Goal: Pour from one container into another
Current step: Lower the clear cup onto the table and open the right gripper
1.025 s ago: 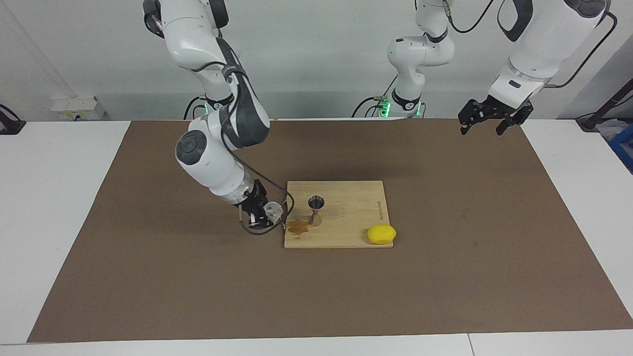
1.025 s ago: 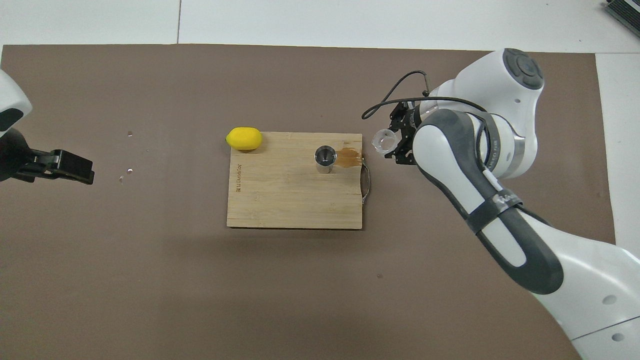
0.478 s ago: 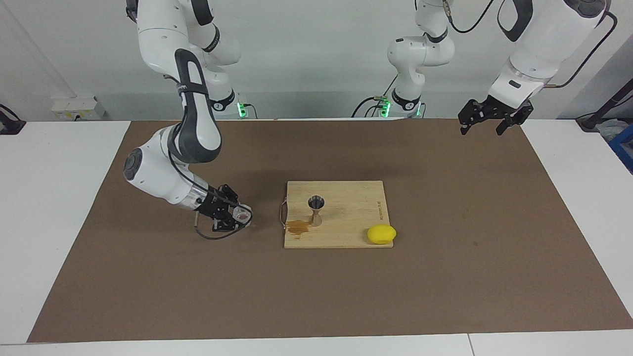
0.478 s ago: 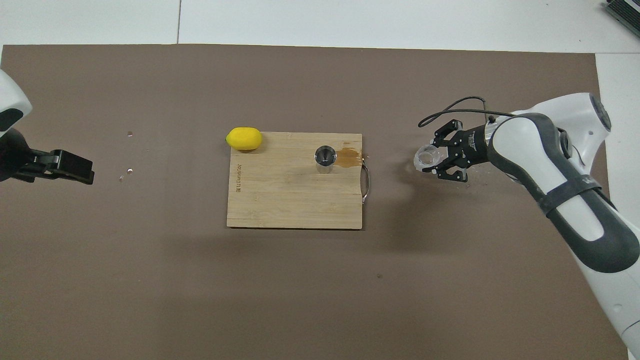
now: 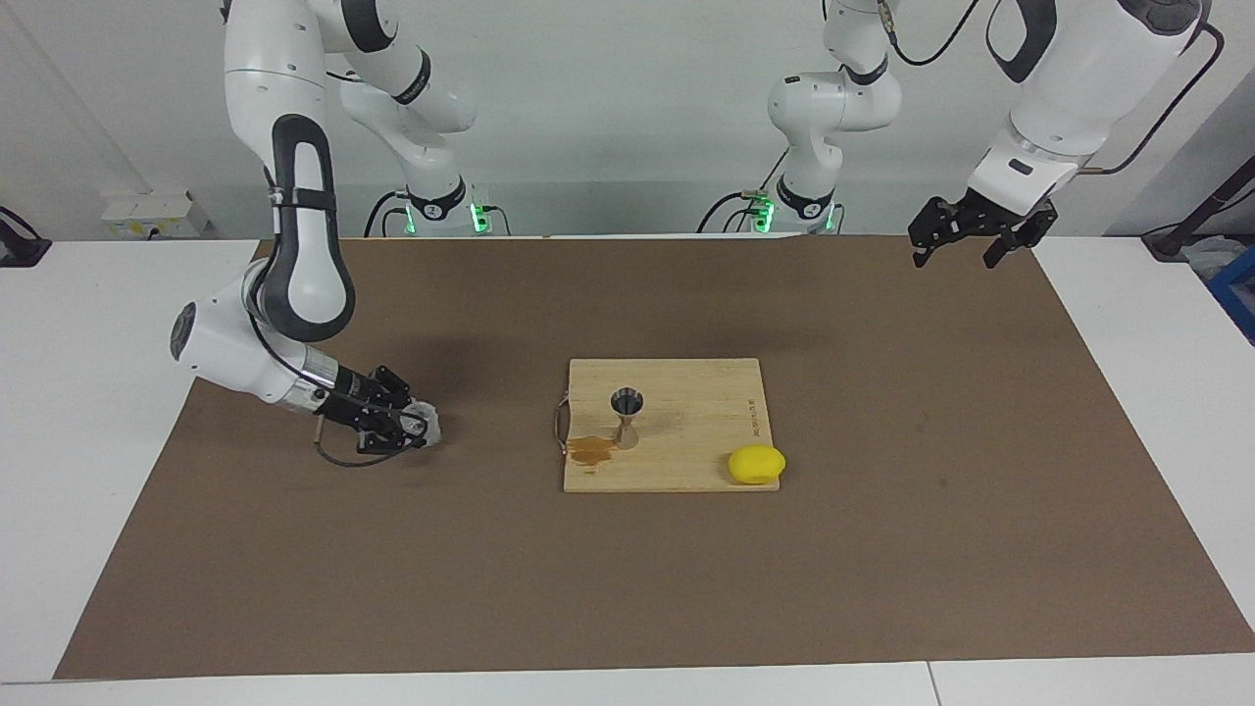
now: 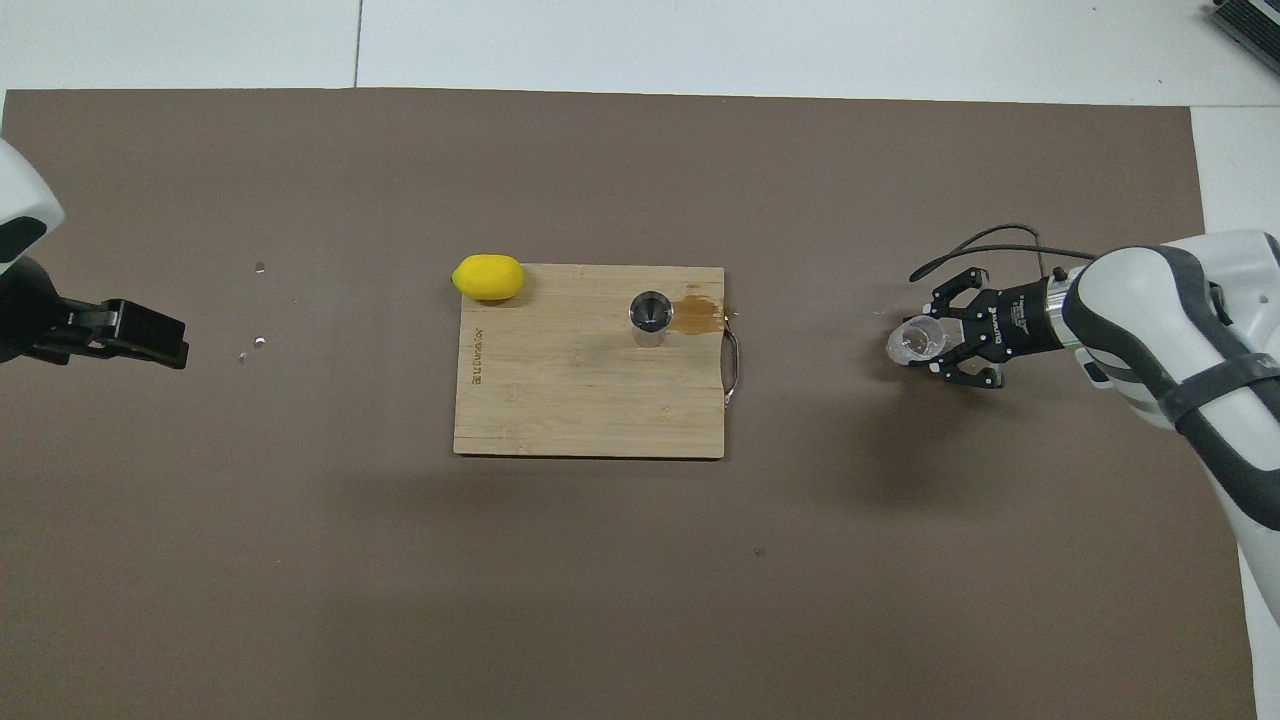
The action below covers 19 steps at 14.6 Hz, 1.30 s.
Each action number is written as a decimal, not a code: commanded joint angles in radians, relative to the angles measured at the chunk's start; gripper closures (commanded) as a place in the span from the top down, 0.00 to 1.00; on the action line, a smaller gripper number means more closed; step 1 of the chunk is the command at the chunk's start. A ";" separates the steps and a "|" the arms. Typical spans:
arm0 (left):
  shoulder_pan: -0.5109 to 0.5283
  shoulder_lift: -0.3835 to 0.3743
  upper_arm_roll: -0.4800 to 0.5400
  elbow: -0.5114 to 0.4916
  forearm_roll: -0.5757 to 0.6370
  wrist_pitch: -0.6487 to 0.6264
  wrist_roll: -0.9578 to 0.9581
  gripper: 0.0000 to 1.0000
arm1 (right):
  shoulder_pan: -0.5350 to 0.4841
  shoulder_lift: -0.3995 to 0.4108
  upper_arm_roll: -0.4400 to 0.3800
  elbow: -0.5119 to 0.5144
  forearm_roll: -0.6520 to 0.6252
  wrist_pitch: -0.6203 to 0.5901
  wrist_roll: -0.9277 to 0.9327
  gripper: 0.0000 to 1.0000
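The small clear cup (image 5: 426,423) (image 6: 912,341) is held in my right gripper (image 5: 410,428) (image 6: 928,342), low over the brown mat toward the right arm's end, well apart from the wooden board. I cannot tell if the cup touches the mat. The steel hourglass jigger (image 5: 626,417) (image 6: 650,318) stands upright on the wooden cutting board (image 5: 706,431) (image 6: 580,400), next to a brown wet patch (image 5: 590,450) (image 6: 698,314). My left gripper (image 5: 966,245) (image 6: 150,336) hangs open and empty over the mat at the left arm's end and waits.
A yellow lemon-like lump (image 5: 756,464) (image 6: 488,277) lies at the board's corner farthest from the robots, toward the left arm's end. The board has a metal handle (image 5: 560,428) (image 6: 733,368) on its edge toward the right arm. A brown mat (image 5: 882,549) covers the table.
My right gripper has carried the clear cup away from the board's edge, toward the right arm's end of the table, and lower. The left arm, jigger and lemon have not moved.
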 commanded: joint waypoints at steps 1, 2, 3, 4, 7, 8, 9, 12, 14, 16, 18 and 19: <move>-0.004 -0.008 0.007 -0.006 -0.007 -0.011 0.012 1.00 | -0.019 -0.030 0.012 -0.061 0.031 0.015 -0.032 0.27; -0.004 -0.008 0.007 -0.006 -0.007 -0.011 0.012 1.00 | -0.016 -0.033 0.010 -0.072 0.031 0.019 -0.034 0.58; -0.004 -0.008 0.007 -0.006 -0.007 -0.011 0.012 1.00 | -0.009 -0.033 0.010 -0.072 0.030 0.020 -0.034 0.93; -0.004 -0.008 0.007 -0.006 -0.007 -0.011 0.012 1.00 | -0.008 -0.038 0.010 -0.072 0.028 0.029 -0.035 0.96; -0.004 -0.008 0.007 -0.006 -0.007 -0.011 0.012 1.00 | -0.012 -0.065 0.009 -0.075 0.016 0.034 -0.081 0.99; -0.004 -0.008 0.007 -0.006 -0.007 -0.011 0.012 1.00 | -0.008 -0.087 0.009 -0.080 0.013 0.034 -0.103 0.99; -0.004 -0.008 0.007 -0.006 -0.007 -0.011 0.012 1.00 | -0.005 -0.107 0.007 -0.084 0.008 0.034 -0.115 0.99; -0.004 -0.008 0.007 -0.006 -0.007 -0.011 0.012 1.00 | 0.018 -0.179 0.010 -0.084 -0.149 0.019 -0.126 0.99; -0.004 -0.008 0.007 -0.006 -0.007 -0.011 0.012 1.00 | 0.066 -0.215 0.010 -0.077 -0.287 -0.006 -0.173 0.99; -0.004 -0.008 0.007 -0.006 -0.007 -0.011 0.012 1.00 | 0.112 -0.232 0.013 -0.066 -0.381 -0.030 -0.302 0.99; -0.004 -0.008 0.007 -0.006 -0.007 -0.011 0.012 1.00 | 0.153 -0.251 0.013 -0.066 -0.459 -0.032 -0.414 0.99; -0.004 -0.008 0.007 -0.006 -0.007 -0.011 0.012 1.00 | 0.165 -0.254 0.015 -0.060 -0.525 -0.032 -0.455 0.99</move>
